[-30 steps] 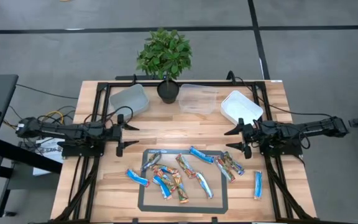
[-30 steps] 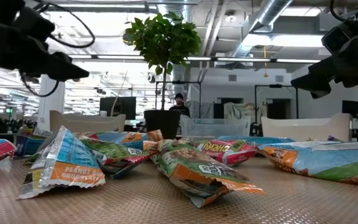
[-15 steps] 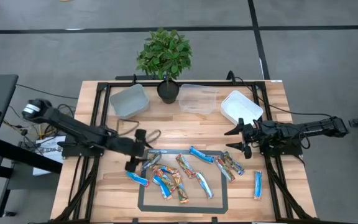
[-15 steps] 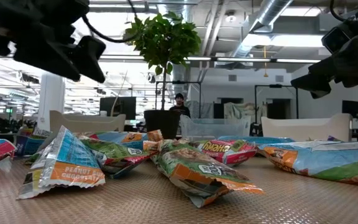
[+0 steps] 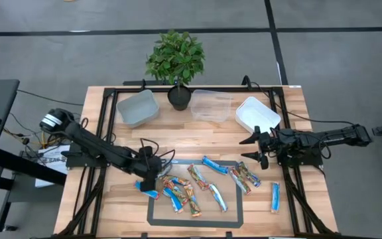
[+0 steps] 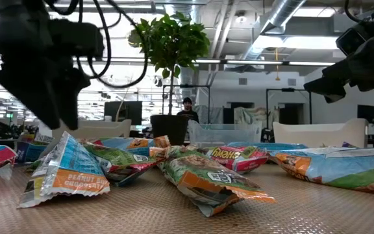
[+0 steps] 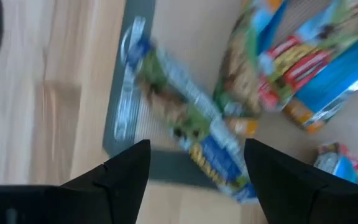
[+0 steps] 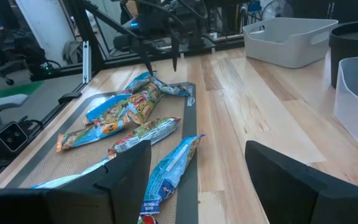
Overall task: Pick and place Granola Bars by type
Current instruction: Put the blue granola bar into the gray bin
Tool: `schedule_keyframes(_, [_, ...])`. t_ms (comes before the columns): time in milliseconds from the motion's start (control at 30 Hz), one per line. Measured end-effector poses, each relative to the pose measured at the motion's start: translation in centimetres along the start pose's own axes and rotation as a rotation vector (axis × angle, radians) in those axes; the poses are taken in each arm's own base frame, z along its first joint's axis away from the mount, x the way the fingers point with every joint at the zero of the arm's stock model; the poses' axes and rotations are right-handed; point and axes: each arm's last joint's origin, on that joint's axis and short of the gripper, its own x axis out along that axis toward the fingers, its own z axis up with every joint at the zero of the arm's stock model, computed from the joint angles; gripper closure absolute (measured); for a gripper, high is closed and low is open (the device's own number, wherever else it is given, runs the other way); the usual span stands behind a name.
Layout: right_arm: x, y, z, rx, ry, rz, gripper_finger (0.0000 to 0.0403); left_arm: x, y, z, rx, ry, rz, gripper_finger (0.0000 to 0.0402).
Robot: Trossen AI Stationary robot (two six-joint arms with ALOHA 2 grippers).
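Note:
Several small wrapped granola bars, some blue-and-white (image 5: 215, 165) and some red, orange and brown (image 5: 197, 176), lie scattered on a dark mat (image 5: 237, 220); one blue bar (image 5: 275, 196) lies on the wood to the right of it. My left gripper (image 5: 152, 176) (image 6: 57, 120) is open, pointing down over the mat's far left corner. In the left wrist view its fingers (image 7: 126, 168) stand on either side of a blue-and-green bar (image 7: 185, 118) that lies across the mat's edge, without touching it. My right gripper (image 5: 245, 149) (image 8: 197, 180) waits open above the table's right side.
Along the far edge stand a grey tub (image 5: 138, 107), a potted plant (image 5: 176, 63), a clear tub (image 5: 211, 105) and a white tub (image 5: 257, 114). Bare wood lies between the tubs and the mat. A person (image 6: 187, 107) stands far behind the table.
My left arm has swung from its place at the table's left side toward the mat, rightward and toward the near edge. It has come down and tipped its fingers to point down over the bars at the mat's far left corner. The bars lie as before.

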Motion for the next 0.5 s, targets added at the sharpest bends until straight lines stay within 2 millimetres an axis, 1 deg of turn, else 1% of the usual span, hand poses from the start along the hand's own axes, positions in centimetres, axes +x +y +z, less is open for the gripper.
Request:
schedule_keyframes(100, [0.0,0.0,0.0,0.000,0.000,0.000,0.0147,-0.1,-0.3,-0.4,-0.027,0.023,-0.001,0.0148])
schedule_keyframes(267, [0.0,0.0,0.0,0.000,0.000,0.000,0.0147,-0.2,-0.9,-1.2,-0.003,0.048,-0.003,0.0149])
schedule_keyframes(367, [0.0,0.0,0.0,0.000,0.000,0.000,0.0147,0.0,-1.0,-1.6,-0.006,0.064,-0.016,0.0148])
schedule_keyframes(433, [0.0,0.0,0.0,0.000,0.000,0.000,0.0147,0.3,-1.3,-1.6,-0.007,0.062,-0.031,0.0148])
schedule_keyframes(500, [0.0,0.0,0.0,0.000,0.000,0.000,0.0147,0.3,-1.6,-1.5,0.001,0.044,-0.046,0.0148])
